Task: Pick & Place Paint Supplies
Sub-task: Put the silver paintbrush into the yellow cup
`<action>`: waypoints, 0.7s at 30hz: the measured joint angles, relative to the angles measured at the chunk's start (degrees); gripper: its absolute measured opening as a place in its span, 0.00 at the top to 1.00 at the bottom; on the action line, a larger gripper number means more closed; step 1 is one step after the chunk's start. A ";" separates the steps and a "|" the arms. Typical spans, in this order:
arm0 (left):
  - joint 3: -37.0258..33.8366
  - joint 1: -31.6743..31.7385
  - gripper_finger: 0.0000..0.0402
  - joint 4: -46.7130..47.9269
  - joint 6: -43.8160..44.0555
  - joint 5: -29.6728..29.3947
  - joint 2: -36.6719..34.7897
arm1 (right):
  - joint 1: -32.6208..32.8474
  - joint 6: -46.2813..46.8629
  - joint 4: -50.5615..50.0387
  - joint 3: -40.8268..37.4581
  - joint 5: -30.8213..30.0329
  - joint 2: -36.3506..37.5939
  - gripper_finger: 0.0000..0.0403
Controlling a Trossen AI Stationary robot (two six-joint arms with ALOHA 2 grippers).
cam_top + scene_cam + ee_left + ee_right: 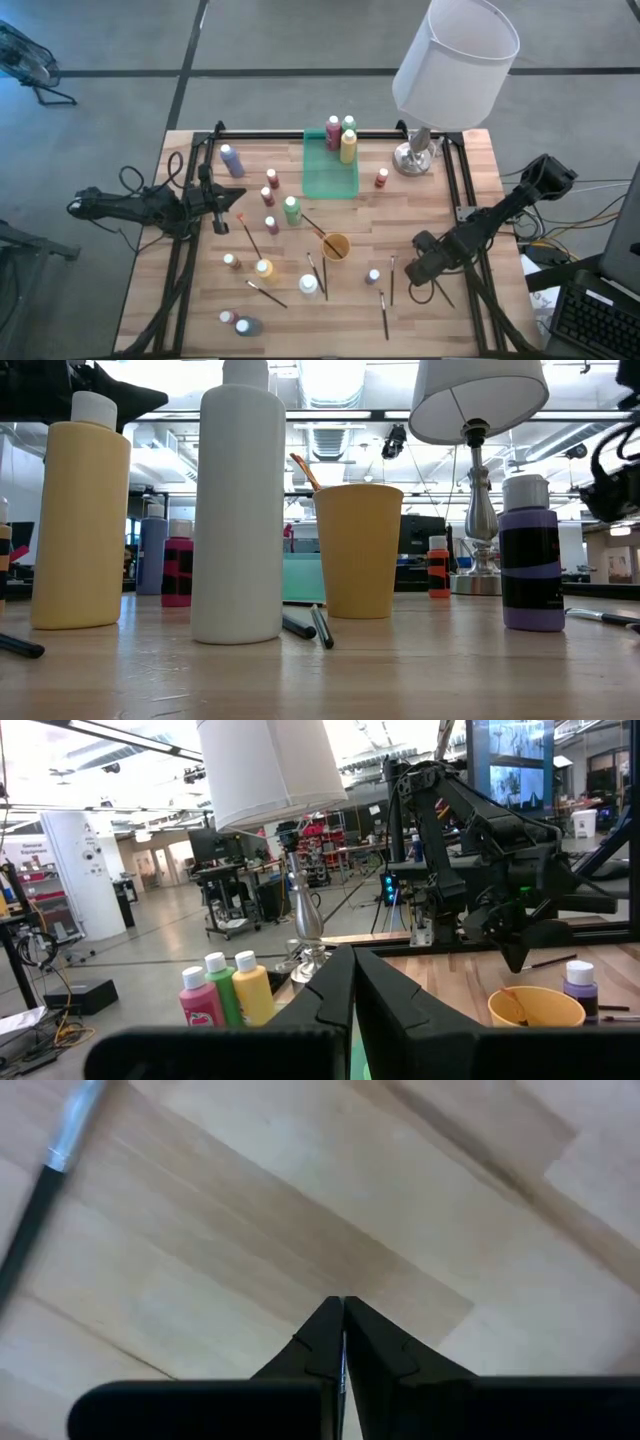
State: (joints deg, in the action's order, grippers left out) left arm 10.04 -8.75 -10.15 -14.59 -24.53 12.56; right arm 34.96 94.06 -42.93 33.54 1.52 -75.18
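Right now our right gripper (343, 1312) sits clenched low over the table (470, 200), apparently on a paintbrush (441, 291); left gripper (353, 965) clenched empty; next we lift toward the cup (335, 246).

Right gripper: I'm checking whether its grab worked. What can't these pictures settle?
- Right gripper: fingers shut; any brush between them is hidden in the wrist view, too small from above.
- Brush: cut off by the picture's edge.
- Low view: gripper cut off by the edge.

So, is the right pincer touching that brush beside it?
Apart. The right wrist view shows bare table between the shut right pincer and the brush lying off to its side.
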 joint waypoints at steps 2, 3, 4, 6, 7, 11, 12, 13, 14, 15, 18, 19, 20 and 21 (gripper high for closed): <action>0.00 0.00 0.96 0.03 0.00 0.02 0.02 | 0.03 -0.54 -0.18 0.43 -1.01 0.05 0.98; 0.00 0.00 0.96 0.02 0.01 0.00 0.02 | 0.04 -1.03 -0.16 0.73 -1.61 0.05 0.98; 0.00 0.00 0.96 0.02 0.02 0.01 0.02 | 0.04 -1.34 -0.14 0.99 -1.98 0.07 0.98; 0.00 0.00 0.96 0.02 0.00 0.00 0.01 | 0.02 -1.99 -0.16 1.34 -2.87 0.07 0.98; 0.00 0.00 0.96 0.02 0.00 0.02 0.00 | 0.02 -2.39 -0.23 1.52 -3.36 0.07 0.98; 0.00 0.00 0.96 -0.03 0.00 0.00 0.02 | -0.04 -4.51 -0.22 2.39 -6.21 0.09 0.98; 0.00 0.00 0.96 -0.05 0.00 0.02 0.01 | -0.09 -5.07 -0.24 2.63 -7.28 0.09 0.98; 0.00 0.00 0.96 -0.05 0.00 0.00 0.01 | -0.11 -5.67 -0.19 2.91 -8.60 0.09 0.98; 0.00 0.00 0.96 -0.07 0.00 0.00 0.02 | -0.15 -6.41 -0.21 3.12 -10.12 0.09 0.98; 0.00 0.00 0.96 -0.09 0.01 0.01 0.02 | -0.21 -7.16 -0.28 3.35 -11.71 0.12 0.98; 0.00 0.00 0.96 -0.09 0.00 0.00 0.01 | -0.91 -9.64 -0.32 4.20 -15.73 0.12 0.98; 0.00 0.00 0.96 -0.09 0.00 0.02 0.01 | -1.29 -10.88 -0.34 4.51 -17.20 0.12 0.98; 0.00 0.00 0.96 -0.09 0.00 0.00 0.02 | -1.76 -12.15 -0.34 4.86 -18.64 0.13 0.98; 0.00 0.00 0.96 -0.09 0.00 0.02 0.01 | -2.23 -13.46 -0.34 5.27 -20.01 0.14 0.98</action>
State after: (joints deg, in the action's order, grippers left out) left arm 10.04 -8.75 -10.24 -14.59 -24.51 12.57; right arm 32.73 80.60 -43.27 38.81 -18.49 -75.05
